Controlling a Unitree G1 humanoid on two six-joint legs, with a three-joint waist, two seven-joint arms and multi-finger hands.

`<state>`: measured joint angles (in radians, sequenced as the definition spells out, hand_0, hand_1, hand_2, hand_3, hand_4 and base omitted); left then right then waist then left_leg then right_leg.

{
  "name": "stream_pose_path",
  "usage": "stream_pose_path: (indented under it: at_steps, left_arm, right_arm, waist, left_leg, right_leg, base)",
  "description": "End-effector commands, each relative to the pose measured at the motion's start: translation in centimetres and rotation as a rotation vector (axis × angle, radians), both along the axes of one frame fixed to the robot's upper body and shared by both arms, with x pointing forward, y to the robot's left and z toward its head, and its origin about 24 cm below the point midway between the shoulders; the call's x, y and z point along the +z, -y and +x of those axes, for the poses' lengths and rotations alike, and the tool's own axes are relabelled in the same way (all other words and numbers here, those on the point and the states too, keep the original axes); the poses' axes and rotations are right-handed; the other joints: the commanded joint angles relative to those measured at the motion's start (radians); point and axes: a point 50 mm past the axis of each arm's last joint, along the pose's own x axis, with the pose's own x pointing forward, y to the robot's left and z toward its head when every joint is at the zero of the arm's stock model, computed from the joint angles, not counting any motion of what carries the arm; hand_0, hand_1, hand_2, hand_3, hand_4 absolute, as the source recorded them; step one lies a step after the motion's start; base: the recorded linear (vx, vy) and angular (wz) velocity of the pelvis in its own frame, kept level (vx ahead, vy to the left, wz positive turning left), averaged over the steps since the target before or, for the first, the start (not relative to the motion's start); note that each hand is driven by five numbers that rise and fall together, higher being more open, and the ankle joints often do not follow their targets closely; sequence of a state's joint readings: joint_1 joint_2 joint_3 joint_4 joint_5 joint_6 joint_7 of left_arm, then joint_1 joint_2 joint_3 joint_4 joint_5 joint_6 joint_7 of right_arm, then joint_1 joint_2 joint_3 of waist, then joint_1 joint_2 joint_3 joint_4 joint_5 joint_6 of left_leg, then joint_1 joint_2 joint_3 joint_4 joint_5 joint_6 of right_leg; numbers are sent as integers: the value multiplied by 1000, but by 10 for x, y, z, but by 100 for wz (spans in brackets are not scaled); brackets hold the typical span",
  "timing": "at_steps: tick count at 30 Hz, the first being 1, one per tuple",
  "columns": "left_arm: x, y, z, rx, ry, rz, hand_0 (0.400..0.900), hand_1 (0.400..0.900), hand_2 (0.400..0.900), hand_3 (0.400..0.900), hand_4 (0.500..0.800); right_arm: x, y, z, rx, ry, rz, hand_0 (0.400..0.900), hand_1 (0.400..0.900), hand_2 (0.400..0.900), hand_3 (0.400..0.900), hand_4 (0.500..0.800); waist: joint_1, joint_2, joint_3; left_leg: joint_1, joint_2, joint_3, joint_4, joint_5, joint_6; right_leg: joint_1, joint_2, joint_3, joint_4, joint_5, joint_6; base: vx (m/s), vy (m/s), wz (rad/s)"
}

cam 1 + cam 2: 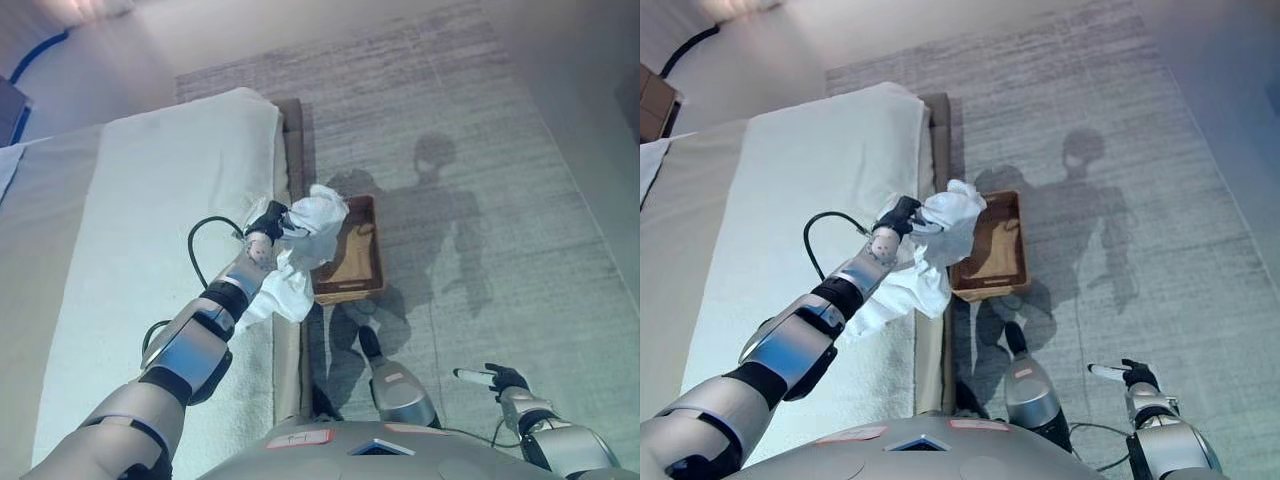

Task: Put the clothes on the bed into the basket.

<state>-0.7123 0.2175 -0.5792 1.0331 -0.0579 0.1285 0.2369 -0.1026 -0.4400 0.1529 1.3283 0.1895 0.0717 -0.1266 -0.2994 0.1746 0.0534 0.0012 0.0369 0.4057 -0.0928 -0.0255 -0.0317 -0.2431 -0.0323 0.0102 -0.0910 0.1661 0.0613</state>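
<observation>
White clothing (300,255), a crumpled light garment, hangs from my left hand (268,220) at the right edge of the bed (130,230). I read the fingers of that hand as curled round the upper bunch of the cloth. The upper bunch sits just beside the hand, toward the basket (378,262); the lower part drapes down along the forearm and over the bed's right edge. In both eye views the bunched part overlaps the left rim of the basket; I cannot tell whether cloth and rim touch.

Basket position: on the floor, immediately right of the bed, on a grey rug (480,150). It is a brown rectangular tray type with low walls, long axis running near to far. Its interior shows a tan base on the near side.

Bed condition: light cover, smooth surface, occupying the left half of the scene. A darker frame strip runs along its right side.

My right hand (1128,375) shows at the lower right, low over the rug, well apart from the basket. Its fingers lie extended toward the left and hold nothing.

Beyond the far end of the rug the floor (300,40) is pale and bare.
</observation>
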Motion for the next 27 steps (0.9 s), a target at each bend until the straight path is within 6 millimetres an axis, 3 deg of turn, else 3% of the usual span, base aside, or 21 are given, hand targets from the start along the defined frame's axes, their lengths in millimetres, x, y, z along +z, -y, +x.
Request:
stream_pose_path:
  at_steps: [1,7,15,16,27]
  left_arm:
    - [77,-1,46,41,252,-48,400,400,400,400,500]
    - [89,-9,52,69,279,-46,400,400,400,400,500]
    - [89,-8,53,68,271,-48,400,400,400,400,500]
    - [90,-8,53,71,272,-43,900,900,900,900,800]
    - [82,0,50,39,223,-77,900,900,900,900,800]
  right_arm:
    - [17,30,4,-61,27,-106,900,900,900,900,800]
    - [19,31,9,-58,46,-108,900,900,900,900,800]
    - [17,28,8,-52,48,-100,900,900,900,900,800]
    - [18,29,8,-53,47,-103,900,900,900,900,800]
    - [17,31,2,-45,17,-98,900,900,900,900,800]
  waist:
    - [-26,29,23]
    - [-35,24,34]
    - [-48,16,35]
    - [-48,16,34]
    - [-41,21,32]
  left_leg:
    - [27,38,-47,6,-26,-34]
    - [21,50,-24,6,-25,-41]
    - [24,60,0,6,-29,-46]
    - [25,60,3,6,-29,-47]
    - [46,65,11,6,-29,-51]
  right_leg:
    - [117,12,17,4,-122,47]
    - [96,25,34,4,-119,46]
    - [81,39,56,4,-116,43]
    - [80,41,60,4,-117,43]
    - [94,49,62,4,-125,38]
  base:
    - [104,-7,-16]
    - [32,-43,-15]
    - [29,-29,-14]
    - [31,-22,-13]
    - [19,-17,-3]
